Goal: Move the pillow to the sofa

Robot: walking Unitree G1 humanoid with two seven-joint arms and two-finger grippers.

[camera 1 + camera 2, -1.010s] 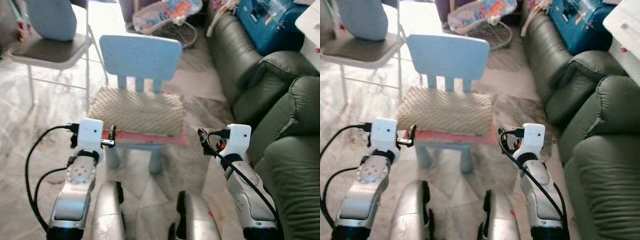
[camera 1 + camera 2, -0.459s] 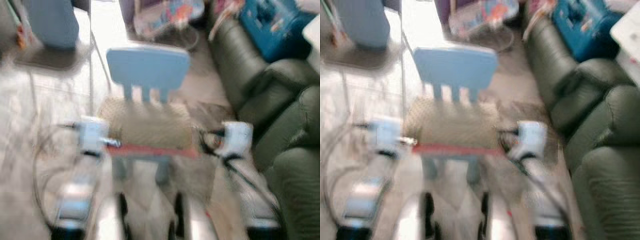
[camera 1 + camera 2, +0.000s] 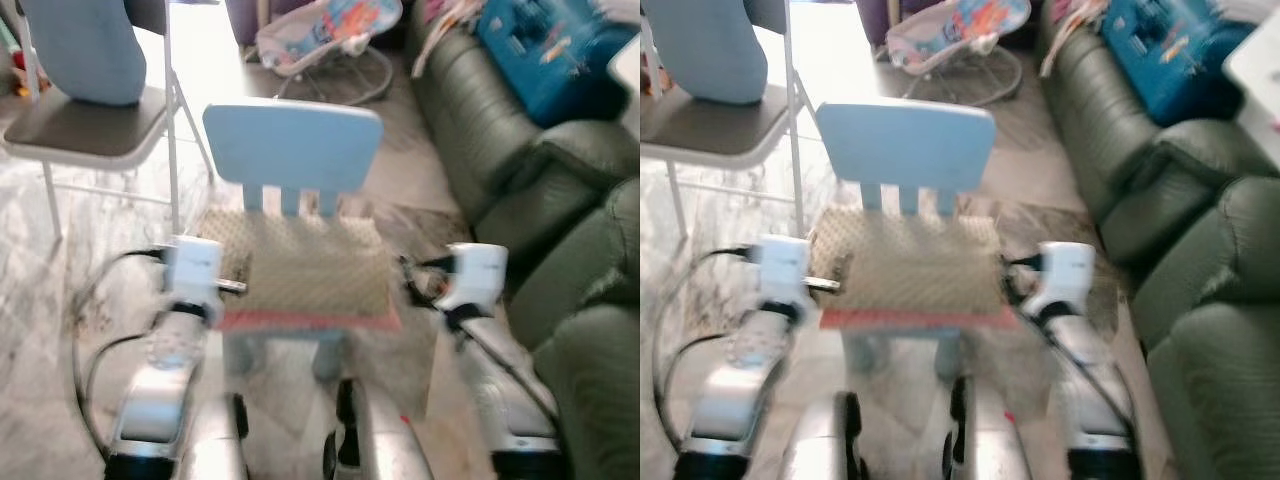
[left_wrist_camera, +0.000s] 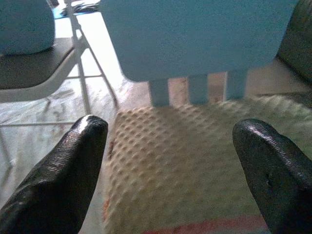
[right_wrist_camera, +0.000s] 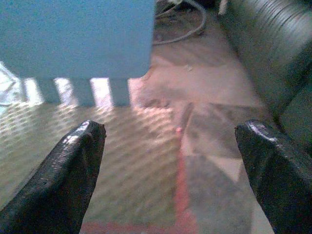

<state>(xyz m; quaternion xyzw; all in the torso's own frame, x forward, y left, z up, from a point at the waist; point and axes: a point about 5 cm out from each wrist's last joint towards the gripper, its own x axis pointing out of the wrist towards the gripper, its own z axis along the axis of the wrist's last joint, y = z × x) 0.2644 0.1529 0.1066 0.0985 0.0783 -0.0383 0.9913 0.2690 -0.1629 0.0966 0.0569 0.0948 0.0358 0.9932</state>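
Since a second ago, both arms have reached nearer the pillow [image 3: 300, 275] on the small blue chair [image 3: 292, 145]. Left gripper [image 4: 168, 161] and right gripper [image 5: 170, 170] gape, flanking it; green sofa [image 3: 520, 170] lies right.

1. Daylight comes from the far floor [image 3: 215, 50], which is glaring white.
2. The head views are slightly blurred, most at both arms.
3. The wrist views look soft and bluish.
4. The sofa [image 3: 470, 110] is dim.

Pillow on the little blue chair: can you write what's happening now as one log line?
pillow: on small blue chair | left hand: open, at pillow's left edge | right hand: open, at right edge | sofa: to the right
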